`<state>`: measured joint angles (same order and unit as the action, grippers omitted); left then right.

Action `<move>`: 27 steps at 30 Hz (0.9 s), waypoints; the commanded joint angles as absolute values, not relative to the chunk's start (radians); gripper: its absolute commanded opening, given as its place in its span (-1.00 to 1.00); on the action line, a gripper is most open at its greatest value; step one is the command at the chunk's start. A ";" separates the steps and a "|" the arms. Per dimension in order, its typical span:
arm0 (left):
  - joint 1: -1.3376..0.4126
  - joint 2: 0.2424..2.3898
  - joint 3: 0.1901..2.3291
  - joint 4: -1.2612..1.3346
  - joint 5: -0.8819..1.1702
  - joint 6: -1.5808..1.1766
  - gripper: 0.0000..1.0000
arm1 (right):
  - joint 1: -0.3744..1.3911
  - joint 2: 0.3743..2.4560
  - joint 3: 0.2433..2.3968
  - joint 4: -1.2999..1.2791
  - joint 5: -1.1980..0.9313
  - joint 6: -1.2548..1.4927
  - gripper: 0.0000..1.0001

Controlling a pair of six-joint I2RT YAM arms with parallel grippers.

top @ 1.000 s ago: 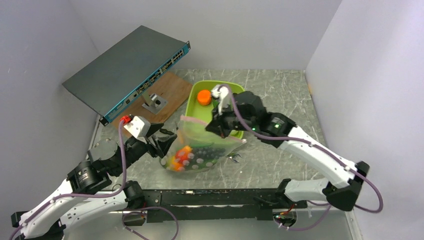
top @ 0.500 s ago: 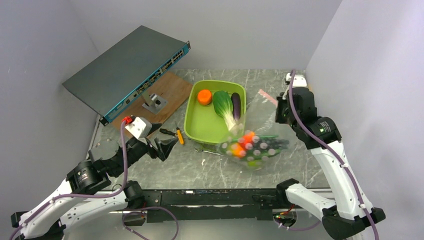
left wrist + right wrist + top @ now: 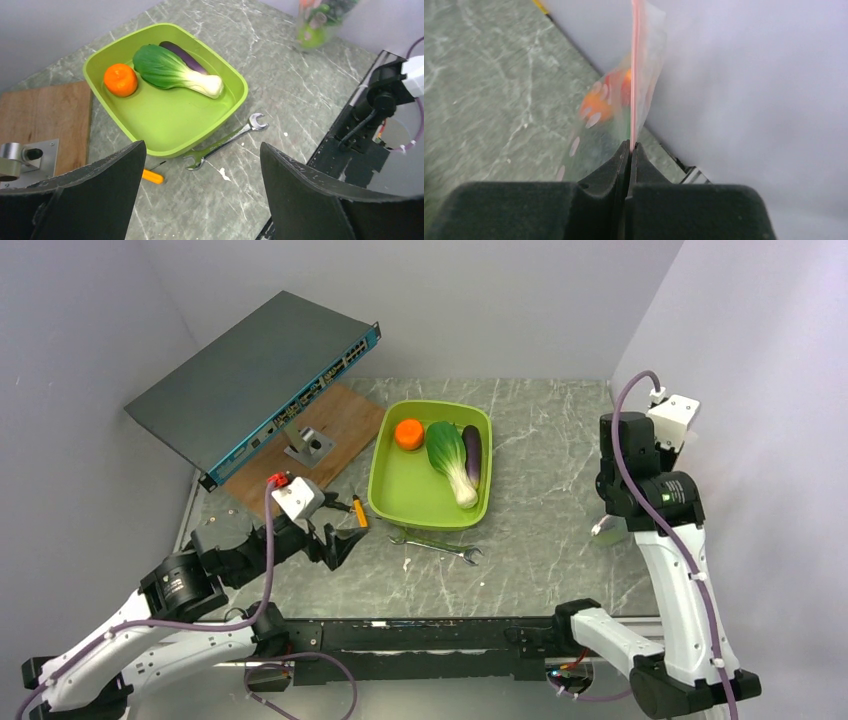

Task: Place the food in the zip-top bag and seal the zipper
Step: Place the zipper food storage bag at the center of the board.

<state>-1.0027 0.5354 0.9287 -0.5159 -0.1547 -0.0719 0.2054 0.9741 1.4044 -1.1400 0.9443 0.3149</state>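
Note:
The clear zip-top bag (image 3: 611, 107) hangs by the right wall, and my right gripper (image 3: 630, 146) is shut on its pink zipper (image 3: 634, 75). Blurred orange-red food (image 3: 600, 102) shows through the plastic. From above only a corner of the bag (image 3: 607, 530) peeks out beside the right arm. An orange (image 3: 407, 433), a bok choy (image 3: 450, 456) and a purple eggplant (image 3: 472, 453) lie in the lime-green tub (image 3: 400, 495). My left gripper (image 3: 338, 543) stands open and empty over the table, left of the tub's front corner. The left wrist view has the bag (image 3: 322, 20) far off at the top.
A silver wrench (image 3: 435, 545) lies in front of the tub and an orange-handled tool (image 3: 357, 512) at its left. A network switch (image 3: 255, 380) leans over a wooden board (image 3: 330, 425) with a metal block (image 3: 309, 444) at the back left. Walls close in on both sides.
My right arm swung the bag from the tub's front edge across to the right wall and lifted it. The left gripper opened wider and is clear of the bag.

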 commanded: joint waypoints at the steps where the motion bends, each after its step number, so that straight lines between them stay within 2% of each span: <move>1: -1.000 0.494 0.936 -0.515 -0.073 -0.107 0.78 | 0.201 1.051 1.451 -1.153 1.072 0.344 -1.00; 6: -1.000 0.422 0.902 -0.517 -0.050 -0.151 0.79 | 0.205 1.240 1.268 -0.885 0.783 0.375 -1.00; 8: -1.000 0.403 0.901 -0.529 -0.051 -0.174 0.79 | 0.204 1.354 1.231 -0.768 0.727 0.397 -1.00; 12: -1.001 0.375 0.897 -0.558 -0.065 -0.227 0.78 | 0.223 1.596 1.349 -0.711 0.535 0.453 -0.88; 14: -1.000 0.364 0.899 -0.581 -0.083 -0.252 0.78 | 0.231 1.678 1.433 -0.743 0.394 0.471 -0.69; 15: -1.000 0.358 0.901 -0.592 -0.093 -0.260 0.78 | 0.241 1.694 1.456 -0.748 0.337 0.462 -0.47; 18: -1.000 0.331 0.903 -0.620 -0.155 -0.274 0.81 | 0.281 1.659 1.463 -0.750 0.311 0.421 0.37; 19: -1.000 0.321 0.905 -0.623 -0.177 -0.269 0.82 | 0.296 1.627 1.455 -0.753 0.321 0.405 0.55; 22: -1.000 0.305 0.927 -0.624 -0.218 -0.231 0.84 | 0.331 1.503 1.438 -0.791 0.336 0.361 0.82; 27: -1.000 0.346 1.057 -0.656 -0.268 -0.140 0.86 | 0.398 1.227 1.390 -0.826 0.351 0.334 0.99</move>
<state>-1.0027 0.3199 0.9413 -0.6476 -0.1963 -0.2108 0.3725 1.4368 1.3869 -0.7971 0.3546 0.3691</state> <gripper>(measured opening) 0.925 0.983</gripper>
